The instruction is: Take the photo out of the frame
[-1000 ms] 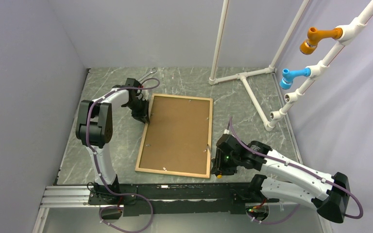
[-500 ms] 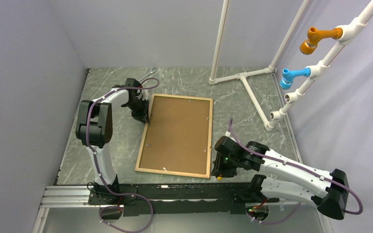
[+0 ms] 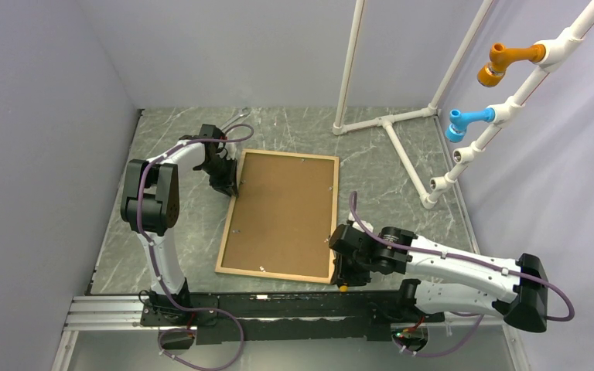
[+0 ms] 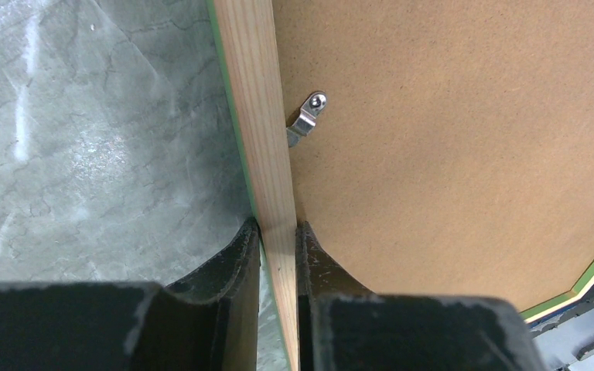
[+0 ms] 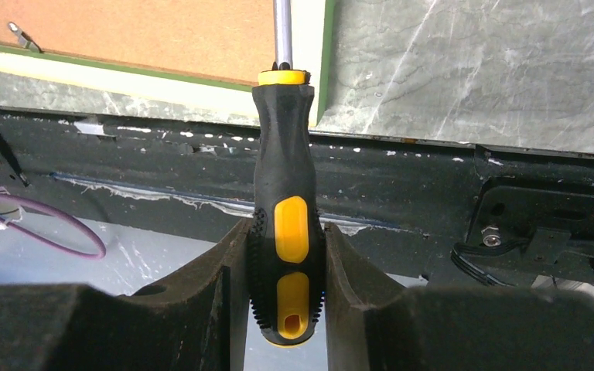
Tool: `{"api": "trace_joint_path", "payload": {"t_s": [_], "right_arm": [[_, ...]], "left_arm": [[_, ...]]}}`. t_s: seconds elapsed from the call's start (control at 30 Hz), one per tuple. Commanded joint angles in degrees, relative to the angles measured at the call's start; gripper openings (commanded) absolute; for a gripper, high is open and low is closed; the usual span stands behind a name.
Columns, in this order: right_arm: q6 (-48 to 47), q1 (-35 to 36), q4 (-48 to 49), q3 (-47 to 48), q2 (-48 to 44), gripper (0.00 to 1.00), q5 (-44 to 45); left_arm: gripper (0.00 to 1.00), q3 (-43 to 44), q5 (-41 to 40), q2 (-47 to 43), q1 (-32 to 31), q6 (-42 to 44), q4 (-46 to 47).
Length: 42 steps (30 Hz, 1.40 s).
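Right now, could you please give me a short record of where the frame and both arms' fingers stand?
frame: face down on the table, wood-coloured back up
backing board: brown, inside the frame, a metal clip at its left edge
photo: not visible
left fingers: closed on the frame's left rail
right fingers: closed on the screwdriver handle
screwdriver: black and yellow handle, shaft over the frame's near right corner
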Motion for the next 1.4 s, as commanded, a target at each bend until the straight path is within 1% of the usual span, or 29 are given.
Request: {"api": "trace_joint_path", "payload": {"t_s": [0.0, 0.13, 0.5, 0.83, 1.1, 1.23, 1.37], "right_arm": [[2.19, 0.97, -3.44, 3.12, 0.17, 0.0, 2.72], [3.11, 1.86, -1.0, 0.44, 0.15, 0.0, -0.43], [3.1, 2.3, 1.64, -1.43, 2.1, 0.0, -0.54], [2.27, 2.48, 1.78, -0.6, 4.56, 0.0, 0.23], [-4.29, 2.36, 5.68, -1.62, 6.76, 0.0, 1.57], [-7.97, 2.37, 7.41, -1.37, 6.28, 0.0, 2.31], [-12.02, 0.65, 5.38, 1.74, 6.13, 0.0, 6.03]], "left_arm": [[0.0, 1.51, 2.59, -0.55, -0.48, 0.61, -1.01], [0.0, 1.08, 2.04, -0.57, -0.52, 0.69, -0.87], [0.0, 1.54, 2.3, 0.09, -0.61, 0.65, -1.11], [0.0, 1.6, 2.38, 0.03, -0.61, 0.68, -1.19], [0.0, 1.53, 1.86, 0.15, -1.09, 0.87, -1.29], [0.0, 1.7, 1.68, 0.39, -1.14, 0.94, -1.51], [0.0, 1.7, 1.59, 0.36, -1.09, 0.91, -1.51]]}}
